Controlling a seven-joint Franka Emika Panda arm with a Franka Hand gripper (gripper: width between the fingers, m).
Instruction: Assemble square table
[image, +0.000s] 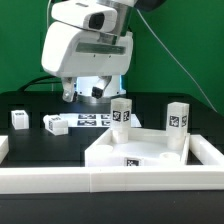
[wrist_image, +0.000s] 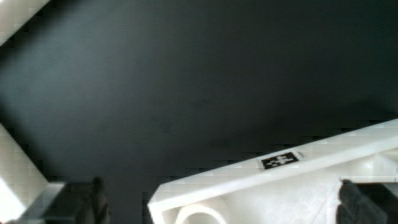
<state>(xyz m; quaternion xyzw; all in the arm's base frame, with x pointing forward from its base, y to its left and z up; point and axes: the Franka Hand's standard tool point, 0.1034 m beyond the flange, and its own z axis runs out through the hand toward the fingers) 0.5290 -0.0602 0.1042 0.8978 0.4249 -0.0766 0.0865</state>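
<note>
The square table's top, a white slab (image: 150, 150) with a raised rim, lies at the exterior view's right. Two tagged white legs (image: 122, 113) (image: 178, 116) stand upright at its far corners. Two more legs (image: 20, 118) (image: 54, 124) lie loose on the black table at the left. My gripper (image: 82, 95) hangs open above the slab's left edge, holding nothing. In the wrist view a slab corner (wrist_image: 267, 190) with a small tag (wrist_image: 279, 159) shows between the dark fingers (wrist_image: 71, 205), below the gripper (wrist_image: 217, 205).
The marker board (image: 95, 121) lies flat farther back, between the loose legs and the slab. A long low white border wall (image: 100, 180) runs along the front. A white edge (wrist_image: 15, 170) shows at the side of the wrist view.
</note>
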